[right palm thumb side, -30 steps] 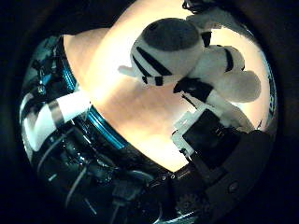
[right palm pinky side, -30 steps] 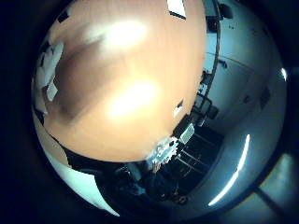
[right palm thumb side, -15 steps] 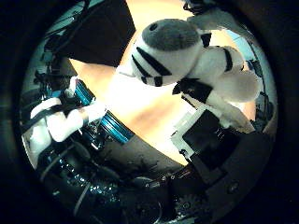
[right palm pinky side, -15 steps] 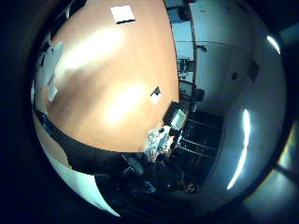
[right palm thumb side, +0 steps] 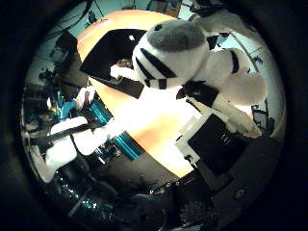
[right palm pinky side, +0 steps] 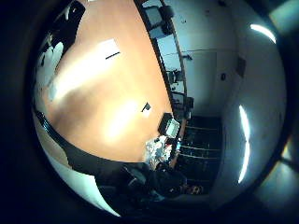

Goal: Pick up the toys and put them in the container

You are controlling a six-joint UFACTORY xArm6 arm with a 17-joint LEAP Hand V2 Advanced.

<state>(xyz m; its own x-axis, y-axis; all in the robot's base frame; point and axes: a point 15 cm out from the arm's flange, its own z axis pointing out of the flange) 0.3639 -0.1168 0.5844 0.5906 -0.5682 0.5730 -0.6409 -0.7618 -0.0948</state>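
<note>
A plush toy, white with black stripes and a grey head, fills much of the right thumb side palm view, close to the palm. My right hand is shut on it, with black and white fingers curled round its body, and holds it above the wooden table. A dark open container stands on the table beyond the toy, with a small light thing at its rim. The right little finger side palm view shows the table top far below.
On the table in the little finger side view lie a white sheet and a small dark item. A monitor and equipment stand past the table's edge. Blue and white gear lies beside the table.
The views have swung across the table as the hand moved. The dark container has come into the thumb side view and now lies beyond the toy. The toy stays held in the hand.
</note>
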